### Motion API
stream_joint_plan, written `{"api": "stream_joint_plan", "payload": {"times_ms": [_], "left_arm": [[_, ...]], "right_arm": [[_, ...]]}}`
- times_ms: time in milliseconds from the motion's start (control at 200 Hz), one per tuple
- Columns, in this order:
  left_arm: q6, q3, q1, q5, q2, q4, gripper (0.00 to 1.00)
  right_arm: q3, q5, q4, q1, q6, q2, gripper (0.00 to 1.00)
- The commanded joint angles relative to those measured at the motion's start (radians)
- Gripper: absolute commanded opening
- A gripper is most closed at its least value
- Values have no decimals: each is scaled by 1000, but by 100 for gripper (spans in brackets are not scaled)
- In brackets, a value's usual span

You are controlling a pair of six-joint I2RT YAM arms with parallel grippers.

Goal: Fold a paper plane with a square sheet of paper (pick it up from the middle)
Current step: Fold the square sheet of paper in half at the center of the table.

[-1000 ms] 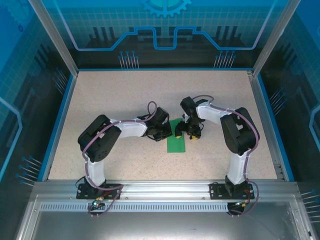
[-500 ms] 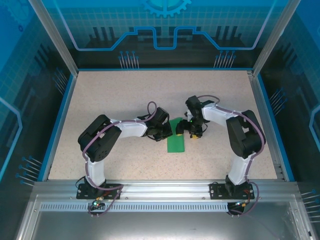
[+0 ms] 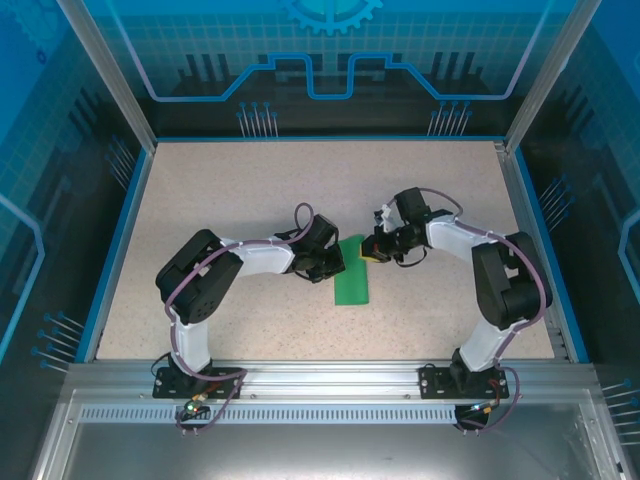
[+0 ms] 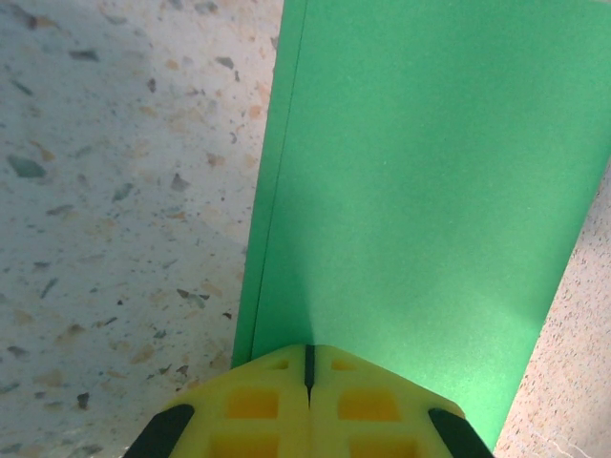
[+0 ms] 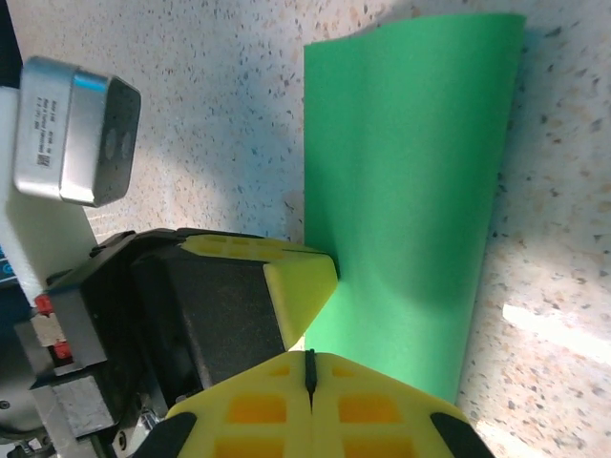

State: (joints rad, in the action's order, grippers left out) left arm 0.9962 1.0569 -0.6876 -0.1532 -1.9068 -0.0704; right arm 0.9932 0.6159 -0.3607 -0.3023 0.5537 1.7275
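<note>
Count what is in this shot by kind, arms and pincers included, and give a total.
Green paper sheet: 1
Robot arms: 2 (left arm, right arm)
Pincers: 2 (left pincer, right pincer), both shut
Table: 1
Total: 6

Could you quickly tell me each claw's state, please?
Left claw: closed, tips at the folded bright green paper.
Right claw: closed; grip on paper unclear.
</note>
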Motion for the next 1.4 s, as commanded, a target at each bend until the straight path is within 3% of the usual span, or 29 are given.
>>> {"api": "stream_joint_plan", "payload": {"times_ms": [0,110,735,1005,1246,1396], "left_arm": [[-2,-29,-13,18,-29,-78,0],[-2,-29,-12,22,-28,-81,0],[-3,-27,-16,24,-32,-95,0],[-2,-31,-19,26,-33,-100,0],[-7,-26,-21,29,-34,-111,0],[-8,-25,-21,29,-35,-112,0]], "right_arm": [[-31,75,68,-9,12,34,0],[-48,117,102,-12,17,57,0],[-152,24,132,45,-75,153,0],[-194,78,180,73,-105,125,0],[-217,208,203,67,-93,26,0],[-238,186,198,44,-91,47,0]]}}
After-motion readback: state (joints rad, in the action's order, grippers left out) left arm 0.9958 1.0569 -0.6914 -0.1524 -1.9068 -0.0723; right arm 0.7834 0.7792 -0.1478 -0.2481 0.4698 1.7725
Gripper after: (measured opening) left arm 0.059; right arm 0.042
